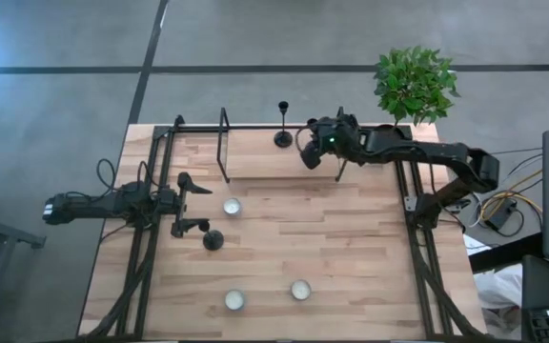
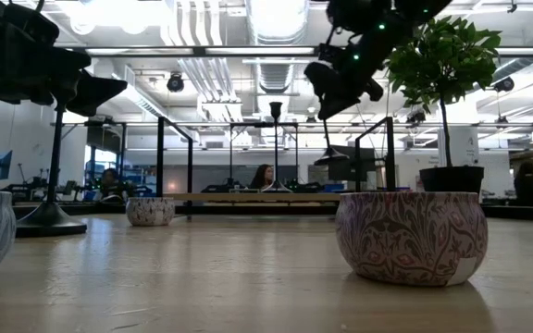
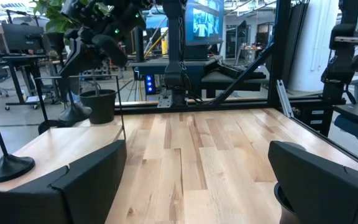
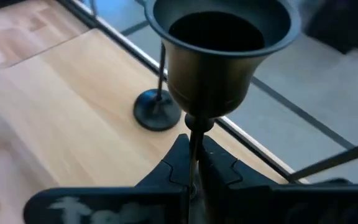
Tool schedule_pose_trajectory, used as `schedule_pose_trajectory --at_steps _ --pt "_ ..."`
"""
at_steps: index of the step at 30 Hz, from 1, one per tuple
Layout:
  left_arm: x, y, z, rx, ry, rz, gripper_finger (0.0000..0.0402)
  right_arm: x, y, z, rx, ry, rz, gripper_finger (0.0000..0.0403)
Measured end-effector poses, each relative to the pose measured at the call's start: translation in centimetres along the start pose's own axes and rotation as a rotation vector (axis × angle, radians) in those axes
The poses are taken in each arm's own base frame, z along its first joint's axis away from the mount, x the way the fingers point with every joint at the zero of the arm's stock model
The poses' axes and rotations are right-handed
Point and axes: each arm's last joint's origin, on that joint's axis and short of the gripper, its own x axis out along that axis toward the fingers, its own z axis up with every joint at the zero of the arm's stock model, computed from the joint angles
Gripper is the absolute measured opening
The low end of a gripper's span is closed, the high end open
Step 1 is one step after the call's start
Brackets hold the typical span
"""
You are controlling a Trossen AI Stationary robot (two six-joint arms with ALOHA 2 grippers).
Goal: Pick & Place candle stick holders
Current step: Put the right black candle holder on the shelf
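Candlestick holder (image 4: 219, 56) in right gripper (image 4: 194, 163)

Overhead, table-level, perhaps two wrist cameras.

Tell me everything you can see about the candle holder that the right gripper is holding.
The held candle holder is dark metal with a dull sheen. It has a bell-shaped cup, empty and open at the top, on a thin stem. The right gripper is shut on the stem just below the cup, and nothing else touches it. It looks roughly upright. In the high view it is over the raised shelf at the table's far side, mostly hidden by the gripper. Another candle holder stands nearby at the far edge.
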Motion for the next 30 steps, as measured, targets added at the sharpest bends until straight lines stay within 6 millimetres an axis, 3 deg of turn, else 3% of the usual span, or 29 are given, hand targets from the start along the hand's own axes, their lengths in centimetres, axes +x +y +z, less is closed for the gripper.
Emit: schedule_pose_trajectory --at_steps 5,11,20,30 --pt "0.0 0.0 0.0 0.0 0.0 0.0 0.0399 -0.4 -1.6 -0.4 -0.027 -0.057 0.177 0.0008" --pt "0.0 0.0 0.0 0.0 0.0 -0.001 0.0399 -0.4 -3.2 -0.6 -0.055 -0.076 0.255 0.0008" --pt "0.0 0.0 0.0 0.0 0.0 0.0 0.0399 1.3 -4.0 0.2 -0.068 -0.059 0.219 0.0008" --pt "0.0 0.0 0.0 0.0 0.0 0.0 0.0399 4.8 -3.5 2.0 0.098 -0.043 0.052 0.0008"
